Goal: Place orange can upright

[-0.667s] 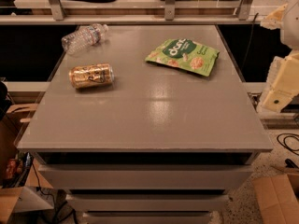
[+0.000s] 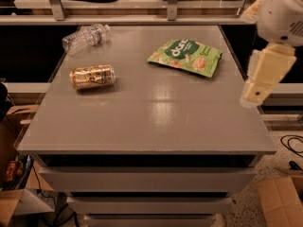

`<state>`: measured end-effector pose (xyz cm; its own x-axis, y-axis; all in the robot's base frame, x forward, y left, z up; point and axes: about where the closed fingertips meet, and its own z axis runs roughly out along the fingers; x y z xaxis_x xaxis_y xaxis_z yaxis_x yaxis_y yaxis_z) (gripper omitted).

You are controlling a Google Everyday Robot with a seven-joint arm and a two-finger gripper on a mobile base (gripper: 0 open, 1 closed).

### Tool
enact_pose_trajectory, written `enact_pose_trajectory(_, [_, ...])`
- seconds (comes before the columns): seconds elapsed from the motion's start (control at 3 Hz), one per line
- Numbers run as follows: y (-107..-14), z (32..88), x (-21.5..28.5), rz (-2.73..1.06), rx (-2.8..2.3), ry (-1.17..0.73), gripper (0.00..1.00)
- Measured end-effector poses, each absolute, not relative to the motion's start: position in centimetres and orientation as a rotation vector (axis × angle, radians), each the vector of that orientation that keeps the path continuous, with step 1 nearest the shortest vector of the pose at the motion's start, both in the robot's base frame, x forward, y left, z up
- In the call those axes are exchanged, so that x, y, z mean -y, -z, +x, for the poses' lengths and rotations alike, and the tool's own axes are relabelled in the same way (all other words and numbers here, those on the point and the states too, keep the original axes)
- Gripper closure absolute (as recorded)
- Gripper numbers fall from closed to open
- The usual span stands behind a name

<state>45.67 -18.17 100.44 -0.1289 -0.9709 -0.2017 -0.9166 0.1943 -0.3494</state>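
Observation:
The orange can [image 2: 93,76] lies on its side on the left part of the grey table [image 2: 156,117], its long axis running left to right. It is orange-gold with pale mottled print. My gripper [image 2: 258,91] hangs at the right edge of the view, beyond the table's right edge, on a white and cream arm [image 2: 281,13]. It is far to the right of the can and touches nothing.
A clear plastic water bottle [image 2: 85,38] lies on its side at the table's back left. A green snack bag [image 2: 185,56] lies flat at the back right. Shelving runs behind the table. Cardboard boxes [image 2: 279,200] sit on the floor.
The arm with the gripper has moved a little left, further into view. The can, bottle and bag have not moved.

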Motion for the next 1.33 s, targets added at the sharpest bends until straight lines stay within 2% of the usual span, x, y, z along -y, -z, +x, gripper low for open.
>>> enact_pose_trajectory(0.67, [-99.6, 51.0, 9.4, -2.027, -1.880, 0.176, 0.00])
enact_pose_trajectory(1.33, [-99.1, 54.1, -0.6, -2.163, -1.764, 0.183, 0.00])
